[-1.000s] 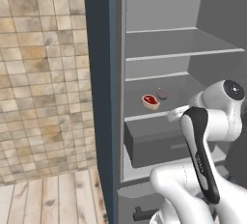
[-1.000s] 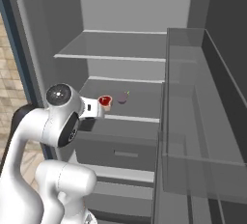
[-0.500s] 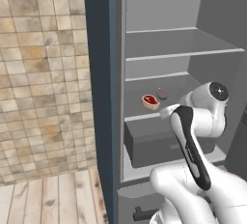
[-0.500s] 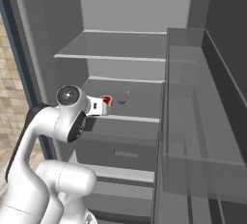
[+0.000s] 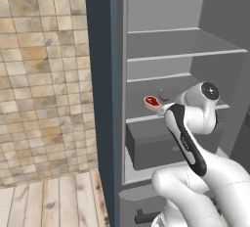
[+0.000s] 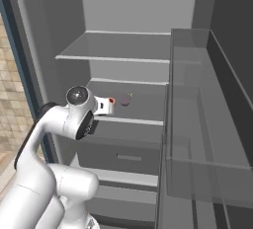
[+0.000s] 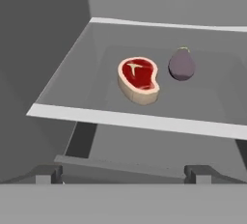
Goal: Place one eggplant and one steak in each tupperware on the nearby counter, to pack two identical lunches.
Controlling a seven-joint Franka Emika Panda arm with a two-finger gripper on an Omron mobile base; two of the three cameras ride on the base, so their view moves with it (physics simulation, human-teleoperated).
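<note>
Looking into the open fridge right now, the steak sits on the middle glass shelf with the eggplant just beside it, a bit farther back and to its right as the hand camera sees it. They look apart, not touching. The gripper is out in front of the shelf edge and slightly above it, jaws spread as wide as they go, holding nothing. So the steak lies straight ahead and a little down, nearer than the eggplant, and I'd guess it gets picked first. Its long axis runs roughly front to back on the shelf, slightly angled.

What might get in the way: the shelf's front lip sits between fingers and meat, and the upper shelf limits headroom. A drawer sits below, and door bins hang off to the right.
</note>
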